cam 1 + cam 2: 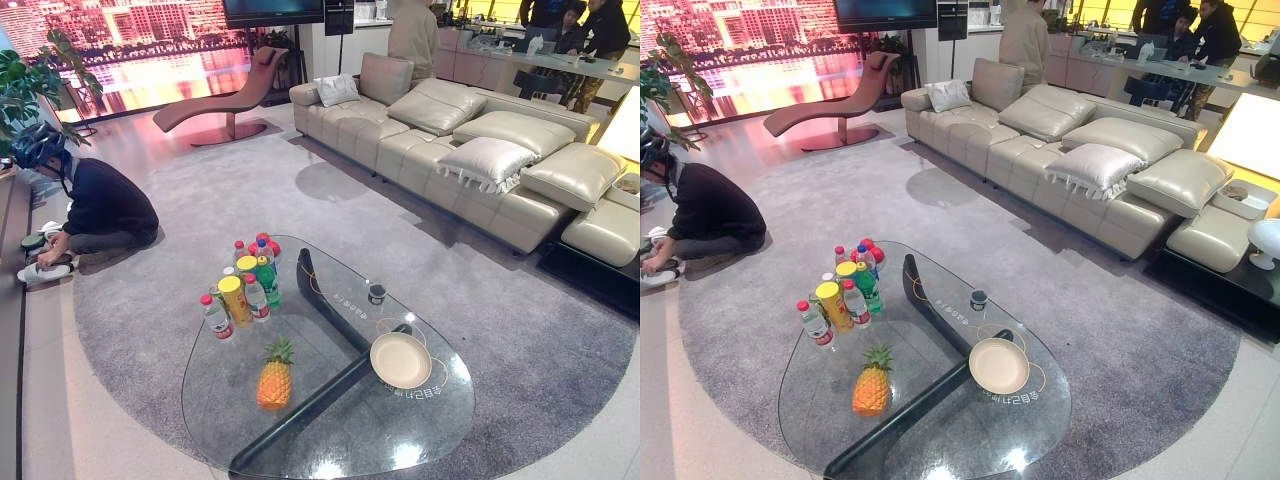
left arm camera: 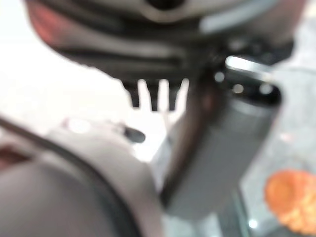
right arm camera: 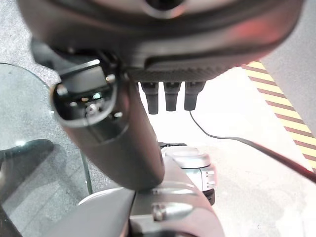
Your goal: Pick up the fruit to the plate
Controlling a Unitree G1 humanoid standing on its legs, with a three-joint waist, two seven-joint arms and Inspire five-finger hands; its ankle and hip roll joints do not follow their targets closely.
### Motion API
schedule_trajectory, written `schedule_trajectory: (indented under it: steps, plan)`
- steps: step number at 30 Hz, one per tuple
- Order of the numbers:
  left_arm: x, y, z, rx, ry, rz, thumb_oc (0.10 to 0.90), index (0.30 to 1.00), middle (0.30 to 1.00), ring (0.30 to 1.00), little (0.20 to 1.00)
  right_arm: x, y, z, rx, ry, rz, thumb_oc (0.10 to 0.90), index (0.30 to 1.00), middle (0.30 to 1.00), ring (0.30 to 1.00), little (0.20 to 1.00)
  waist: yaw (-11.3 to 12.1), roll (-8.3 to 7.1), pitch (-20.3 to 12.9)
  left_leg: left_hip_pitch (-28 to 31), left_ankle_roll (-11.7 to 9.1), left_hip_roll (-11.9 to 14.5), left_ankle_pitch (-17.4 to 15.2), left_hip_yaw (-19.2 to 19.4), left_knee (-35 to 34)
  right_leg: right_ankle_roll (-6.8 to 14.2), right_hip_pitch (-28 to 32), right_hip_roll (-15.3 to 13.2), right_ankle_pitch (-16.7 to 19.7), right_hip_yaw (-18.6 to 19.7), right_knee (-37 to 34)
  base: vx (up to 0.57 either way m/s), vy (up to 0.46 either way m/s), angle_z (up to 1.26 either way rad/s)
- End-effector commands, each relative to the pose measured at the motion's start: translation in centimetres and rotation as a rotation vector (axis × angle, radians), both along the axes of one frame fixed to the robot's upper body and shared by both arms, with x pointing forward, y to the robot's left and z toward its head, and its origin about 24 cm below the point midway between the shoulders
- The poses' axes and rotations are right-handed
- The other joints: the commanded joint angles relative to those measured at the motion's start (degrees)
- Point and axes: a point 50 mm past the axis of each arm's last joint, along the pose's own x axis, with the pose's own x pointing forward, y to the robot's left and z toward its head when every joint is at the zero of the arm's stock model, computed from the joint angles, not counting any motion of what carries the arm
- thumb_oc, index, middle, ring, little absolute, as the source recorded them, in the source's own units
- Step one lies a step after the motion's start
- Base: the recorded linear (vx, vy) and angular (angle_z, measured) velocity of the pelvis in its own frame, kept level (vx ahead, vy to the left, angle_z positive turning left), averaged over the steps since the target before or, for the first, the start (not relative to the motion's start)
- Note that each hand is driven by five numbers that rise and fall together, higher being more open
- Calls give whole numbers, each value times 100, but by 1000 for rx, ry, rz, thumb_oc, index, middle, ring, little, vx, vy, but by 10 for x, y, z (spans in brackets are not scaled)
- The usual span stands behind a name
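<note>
The pineapple (image 1: 275,376) lies on its side on the glass bench (image 1: 330,440), near my side and apart from the empty plate (image 1: 400,360), which lies across the dark base strut, so nothing has been carried yet. My left robot hand (image 2: 148,94) and right robot hand (image 3: 168,96) hang beside the bench, fingers relaxed and holding nothing. The bottles (image 1: 245,280) cluster beyond the fruit, leaving my reach open.

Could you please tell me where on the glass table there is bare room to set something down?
The near end of the glass table, between the pineapple and the plate, is bare apart from the dark base beam beneath. The strip behind the plate holds only a small dark cup. The far left corner is crowded with bottles.
</note>
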Motion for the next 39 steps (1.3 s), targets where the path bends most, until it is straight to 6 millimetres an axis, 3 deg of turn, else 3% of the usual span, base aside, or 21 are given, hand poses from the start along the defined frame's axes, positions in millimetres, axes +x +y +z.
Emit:
schedule_trajectory:
  steps: [1,9,26,39]
  plan:
    - [21,-6,1,-25,-36,-13,800,900,900,900,900,26,6,1,18,-48,47,800,900,900,900,900,42,-23,405,-30,33,-99,-238,-47,35,75,269,-26,-131,-276,103,0,0,0]
    - [18,-1,1,34,24,-52,800,900,900,900,900,25,6,0,14,-34,54,800,900,900,900,900,22,-20,376,-2,29,-79,-245,-25,35,61,301,-19,-152,-283,90,0,0,0]
    - [28,7,5,168,-13,-40,800,900,900,900,900,23,5,0,-5,1,61,800,900,900,900,900,29,-45,400,20,27,-73,-240,-46,35,59,298,1,-152,-267,111,0,0,0]
    - [64,43,27,399,-238,137,800,900,900,900,900,27,-13,6,-34,-9,68,800,900,900,900,900,-60,76,640,-38,23,-73,-193,13,120,21,146,9,-211,-142,235,-1,11,0]
